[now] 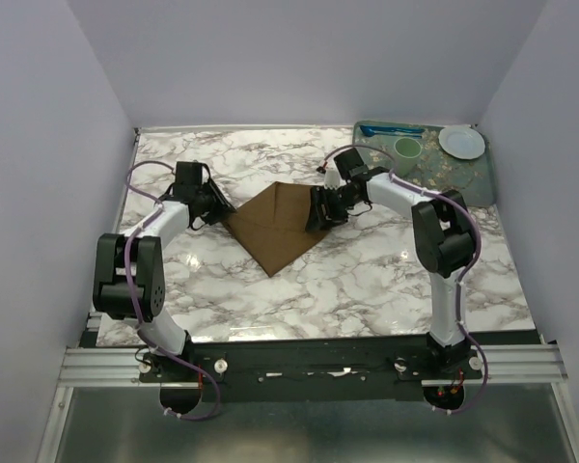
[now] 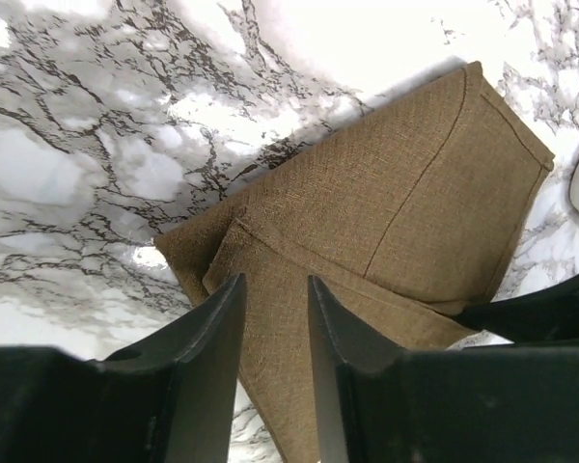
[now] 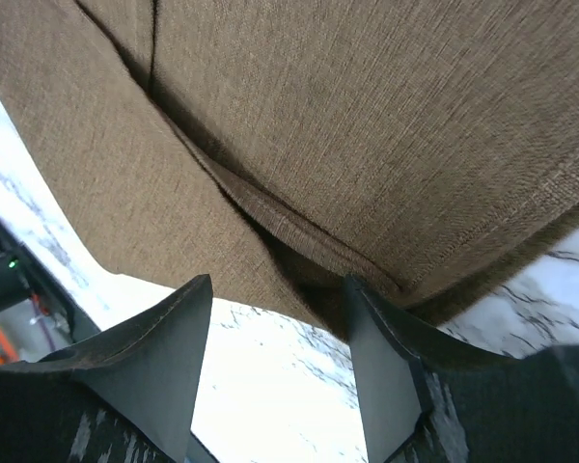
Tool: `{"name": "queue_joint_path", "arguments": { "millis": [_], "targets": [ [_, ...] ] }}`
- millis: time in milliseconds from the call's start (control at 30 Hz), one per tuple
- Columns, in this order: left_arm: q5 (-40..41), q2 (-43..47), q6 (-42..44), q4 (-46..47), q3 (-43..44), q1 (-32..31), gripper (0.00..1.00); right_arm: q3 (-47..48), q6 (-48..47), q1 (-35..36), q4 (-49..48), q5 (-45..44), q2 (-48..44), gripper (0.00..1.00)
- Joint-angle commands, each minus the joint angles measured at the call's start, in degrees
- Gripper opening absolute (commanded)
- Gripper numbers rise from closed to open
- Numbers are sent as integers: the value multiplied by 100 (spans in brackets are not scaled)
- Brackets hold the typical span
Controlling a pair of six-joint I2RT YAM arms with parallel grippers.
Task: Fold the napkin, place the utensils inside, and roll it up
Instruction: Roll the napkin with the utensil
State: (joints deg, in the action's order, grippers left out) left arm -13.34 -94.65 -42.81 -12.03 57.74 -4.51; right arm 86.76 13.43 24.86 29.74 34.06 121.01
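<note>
At the middle of the counter [image 1: 367,280] we see the napkin [image 1: 275,227], folded over on itself into a diamond with one corner pointing towards the arms' bases. Our left fingers [image 2: 217,347] hang low at its left corner. They are set narrowly apart, cloth shows through the gap, and we see nothing pinched between them. Our right fingers [image 3: 169,357] stand wide at the right corner, where the hemmed edge of the top layer lies across the gap. One fingertip is close against the cloth, but we cannot tell whether it touches. Both arms reach inward, so from above they cover the napkin's two side corners. Well apart, at the far right corner, a tray [image 1: 482,178] carries a white plate [image 1: 461,142], a green cup [image 1: 407,148] and a blue utensil [image 1: 391,129]. Plain walls close in the counter on three sides.
</note>
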Motion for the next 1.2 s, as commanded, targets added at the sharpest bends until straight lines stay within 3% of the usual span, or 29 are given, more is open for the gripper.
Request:
{"name": "queue_joint_path", "arguments": {
  "millis": [0, 67, 200, 267, 500, 633, 667, 733, 1033, 1167],
  "targets": [
    [349, 596, 281, -404, 335, 64, 44, 525, -358, 132, 567, -1021, -403, 67],
    [394, 886, 247, -536, 335, 161, 48, 683, -508, 378, 700, -1523, -534, 74],
    [631, 1238, -174, -1028, 177, 337, 50, 518, -727, 1124, 587, -3996, -903, 91],
    [491, 1379, -429, -1090, -68, 407, 47, 456, -877, 1695, 472, -4416, -1017, 95],
    [1983, 2582, -1660, -1573, -852, 759, 45, 1017, -834, 3199, 270, -6180, -458, 95],
    [2608, 2619, -1889, -2188, -624, 803, 45, 1736, -1009, 3806, 304, -6561, 184, 86],
    [2644, 2566, -1881, -2259, -562, 846, 45, 1852, -1018, 3876, 348, -6588, 317, 76],
    [2417, 2478, -1863, -2295, -588, 1048, 45, 2142, -1018, 4025, 559, -6685, 693, 66],
    [2011, 2320, -1924, -2286, -790, 1233, 46, 2820, -1114, 4237, 850, -6712, 1328, 64],
    [2020, 2320, -1960, -2286, -834, 1234, 46, 2890, -1123, 4246, 894, -6720, 1487, 57]
  ]
}}
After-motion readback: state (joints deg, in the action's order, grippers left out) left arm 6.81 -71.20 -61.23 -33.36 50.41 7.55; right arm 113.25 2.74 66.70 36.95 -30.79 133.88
